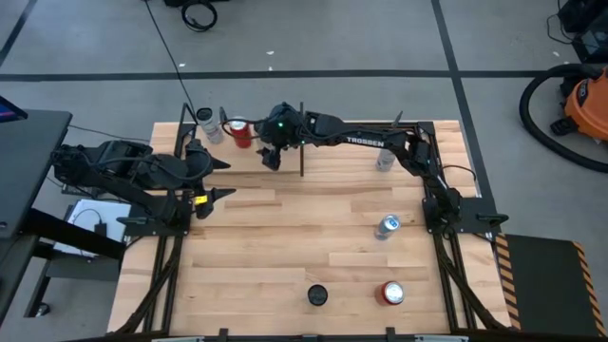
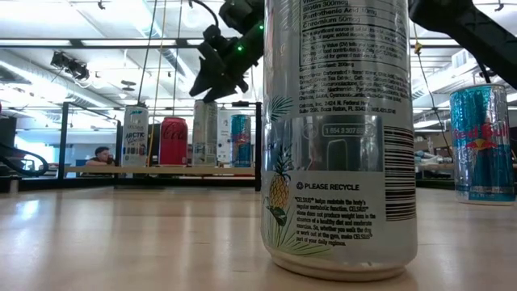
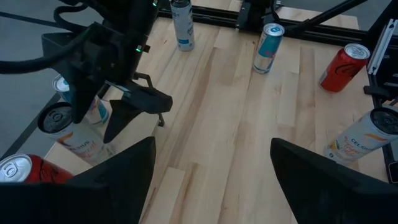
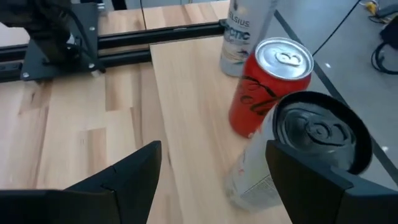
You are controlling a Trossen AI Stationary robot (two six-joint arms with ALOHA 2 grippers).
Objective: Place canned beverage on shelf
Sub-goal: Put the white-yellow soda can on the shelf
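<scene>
Pale wood shelf (image 4: pixel 186 93) with thin black uprights sits at the tabletop's (image 1: pixel 285 256) far edge, toward the left corner. On it stand cylindrical metal cans: a glossy red cola can (image 4: pixel 268 87), a pale slim can (image 4: pixel 245 31) beyond it and a white black-topped can (image 4: pixel 292 155) nearest. Butcher-block tabletop, grey floor around, open office behind. Right gripper (image 1: pixel 272 157) reaches across above the shelf, fingers wide, empty. Left gripper (image 1: pixel 226 180) hovers near the left edge, fingers spread, holding nothing.
</scene>
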